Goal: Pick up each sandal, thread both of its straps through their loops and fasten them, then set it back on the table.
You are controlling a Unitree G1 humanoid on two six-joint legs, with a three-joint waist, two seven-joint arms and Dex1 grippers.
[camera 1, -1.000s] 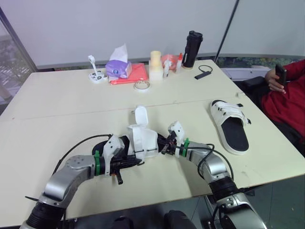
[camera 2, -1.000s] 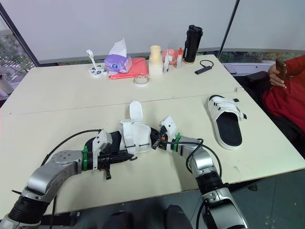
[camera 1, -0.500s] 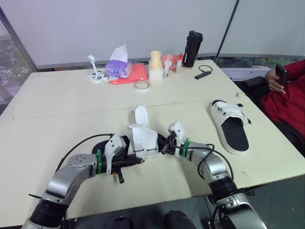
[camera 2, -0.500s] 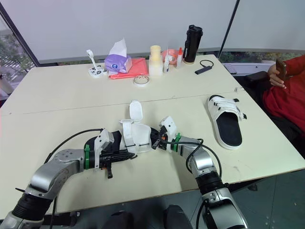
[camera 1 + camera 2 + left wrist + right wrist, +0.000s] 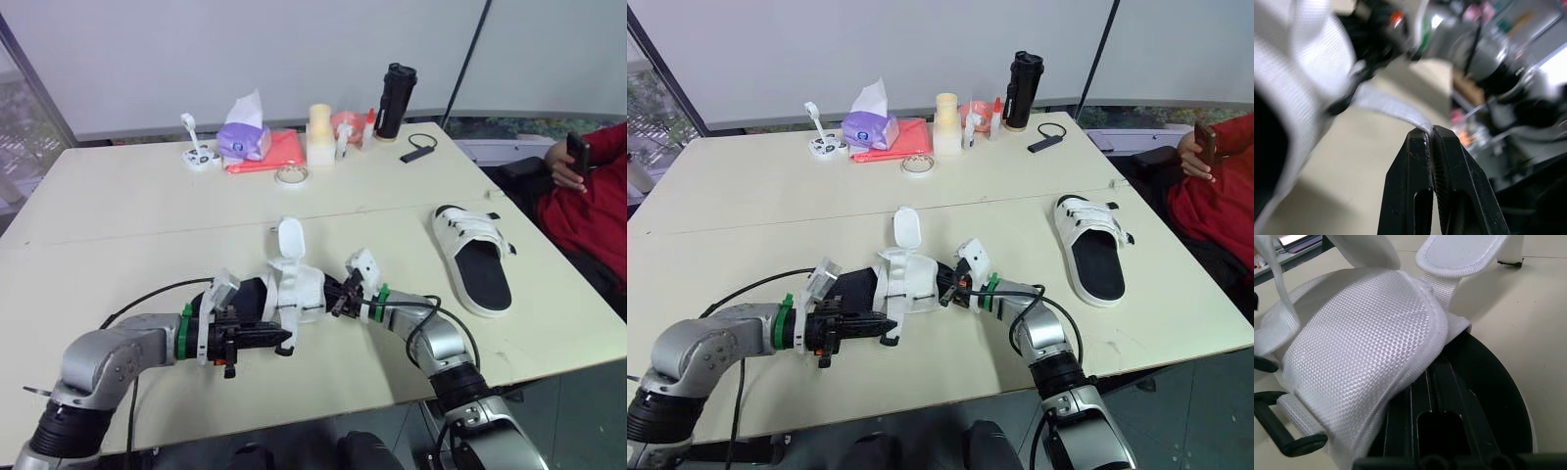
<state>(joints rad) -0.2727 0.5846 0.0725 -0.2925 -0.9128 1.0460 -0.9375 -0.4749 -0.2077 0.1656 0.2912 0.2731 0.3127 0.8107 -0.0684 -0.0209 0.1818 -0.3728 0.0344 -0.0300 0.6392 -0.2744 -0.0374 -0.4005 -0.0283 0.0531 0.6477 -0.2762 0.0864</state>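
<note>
Presently, by the desk's (image 5: 118, 220) front edge, left gripper (image 5: 1431, 130) pinches a strap (image 5: 1385, 105) end of the sandal (image 5: 294, 284), clamped by right gripper (image 5: 338, 300); threading seems under way, next needing a taut pull, then fastening. Second sandal (image 5: 475, 257) lies toward the right edge

1. Illumination: bright, diffuse daylight from window (image 5: 22, 122) at far left.
2. Worktop (image 5: 147, 196): evenly lit, pale, without hard glare.
3. Shadows: soft, faint, hugging right sandal (image 5: 473, 258).
4. Left wrist view: blown-out highlights behind the strap (image 5: 1391, 105).
</note>
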